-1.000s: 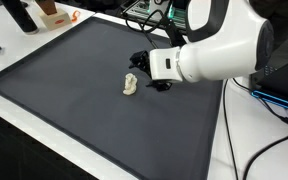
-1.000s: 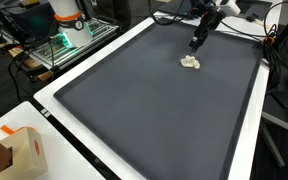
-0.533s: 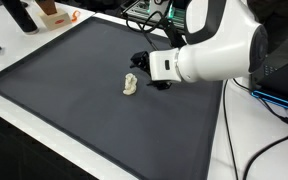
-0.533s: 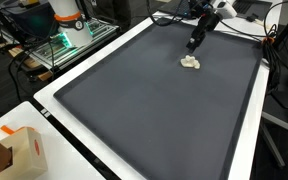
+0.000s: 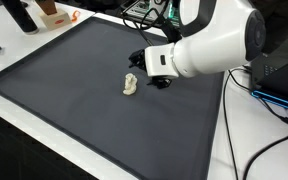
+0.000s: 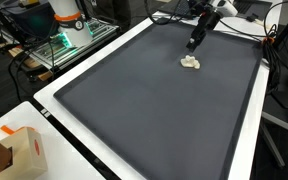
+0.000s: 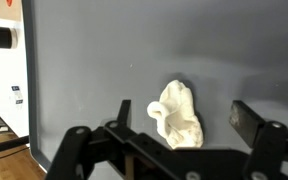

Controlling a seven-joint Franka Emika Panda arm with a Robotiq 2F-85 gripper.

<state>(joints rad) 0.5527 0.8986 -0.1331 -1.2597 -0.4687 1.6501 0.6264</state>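
Roughly: cream lump (image 7: 178,115), long axis crossing line between spread fingers (image 7: 246,117).

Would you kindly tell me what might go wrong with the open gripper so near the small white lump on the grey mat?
The lump is small, uneven and lies low, so the open gripper might catch only an edge and lose it. Reaching that low, it might dig into the mat. The cables beside the mat might snag the arm.
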